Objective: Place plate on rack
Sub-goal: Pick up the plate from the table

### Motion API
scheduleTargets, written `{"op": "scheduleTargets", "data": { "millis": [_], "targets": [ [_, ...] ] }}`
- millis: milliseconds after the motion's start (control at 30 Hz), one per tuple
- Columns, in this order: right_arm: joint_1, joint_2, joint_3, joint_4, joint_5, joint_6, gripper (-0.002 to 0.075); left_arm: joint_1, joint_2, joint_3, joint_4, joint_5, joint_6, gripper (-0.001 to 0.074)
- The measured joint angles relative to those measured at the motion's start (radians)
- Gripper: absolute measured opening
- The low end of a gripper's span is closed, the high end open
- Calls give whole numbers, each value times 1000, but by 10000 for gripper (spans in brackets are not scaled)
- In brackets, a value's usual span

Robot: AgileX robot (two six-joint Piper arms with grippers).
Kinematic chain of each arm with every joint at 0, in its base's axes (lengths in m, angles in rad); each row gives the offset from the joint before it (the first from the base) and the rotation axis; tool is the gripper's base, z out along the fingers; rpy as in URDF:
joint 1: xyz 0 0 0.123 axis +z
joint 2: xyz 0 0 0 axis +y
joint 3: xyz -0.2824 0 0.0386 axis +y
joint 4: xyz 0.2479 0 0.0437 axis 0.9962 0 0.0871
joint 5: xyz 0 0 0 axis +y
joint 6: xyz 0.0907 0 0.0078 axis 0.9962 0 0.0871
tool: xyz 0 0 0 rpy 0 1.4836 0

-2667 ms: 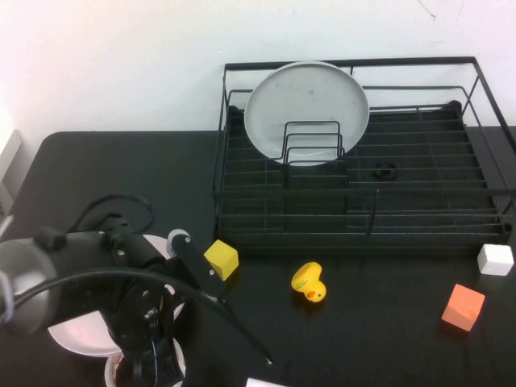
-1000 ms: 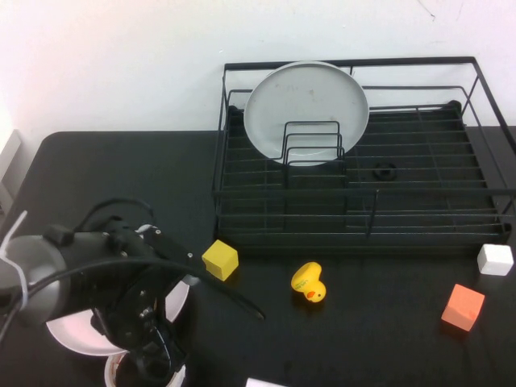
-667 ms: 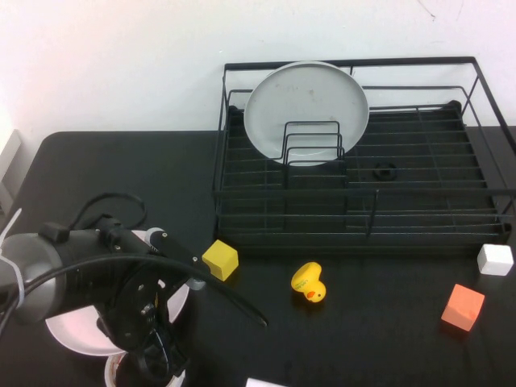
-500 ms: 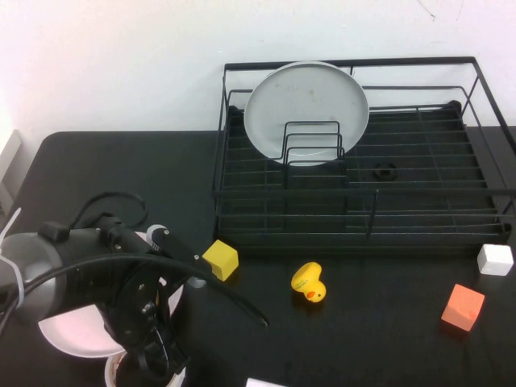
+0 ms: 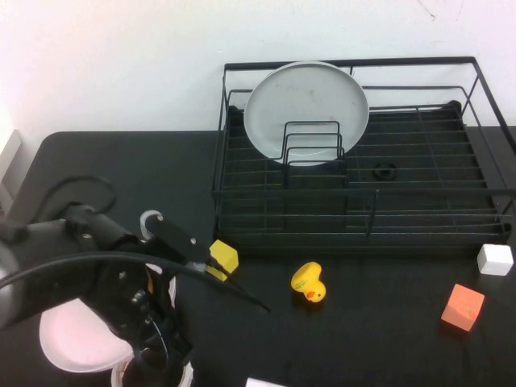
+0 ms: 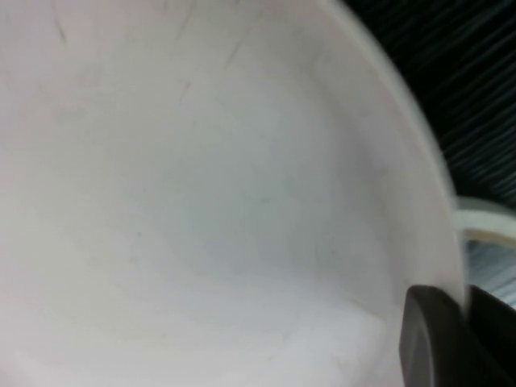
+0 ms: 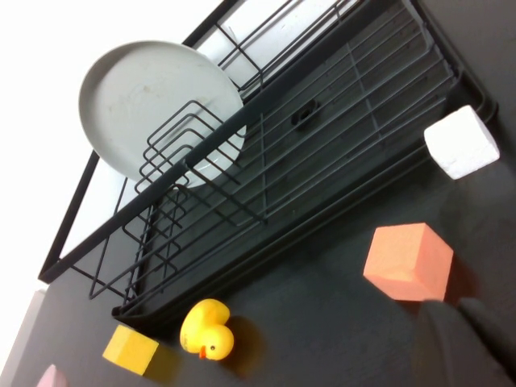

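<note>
The pale pink plate (image 5: 76, 337) lies at the near left corner of the worktop (image 5: 379, 322), and the left hand (image 6: 451, 339) is at its rim, one dark finger visibly on the edge, so it looks pinched shut on the plate. The step in hand appears to be the pickup. Next comes lifting and carrying it, tilted upright, to the rack (image 5: 363, 173), into a divider slot beside the grey-white plate (image 5: 306, 109). The right hand (image 7: 476, 339) is parked near the orange block (image 7: 407, 262), shut and empty.

Your left arm (image 5: 89, 274) is black, with rounded glossy housings, looped black cables and a white hooked clip on top. Each wrist view shows a dark matte pincer finger (image 6: 431, 339), blunt-edged.
</note>
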Motion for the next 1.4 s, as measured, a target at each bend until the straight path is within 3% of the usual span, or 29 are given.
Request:
{"op": "scheduleTargets", "data": {
  "millis": [433, 533, 667, 833, 1067, 1200, 1400],
  "targets": [
    [0, 0, 0, 0, 0, 0, 11, -2, -208, 4, -11, 40, 38, 4],
    [0, 0, 0, 0, 0, 0, 11, -35, -225, 9, 7, 54, 45, 4],
    [0, 0, 0, 0, 0, -1, 11, -153, -247, 9, 113, 82, 49, 4],
    [0, 0, 0, 39, 28, -1, 35, -371, -258, 9, 305, 102, 7, 4],
    [0, 0, -10, 171, 108, -109, 260, -656, -258, 9, 587, 85, -190, 4],
    [0, 0, -58, 203, 216, -133, 372, -756, -258, 9, 693, 37, -312, 4],
    [0, 118, -182, 253, 302, -147, 402, -840, -258, 9, 836, -53, -440, 4]
  ]
}}
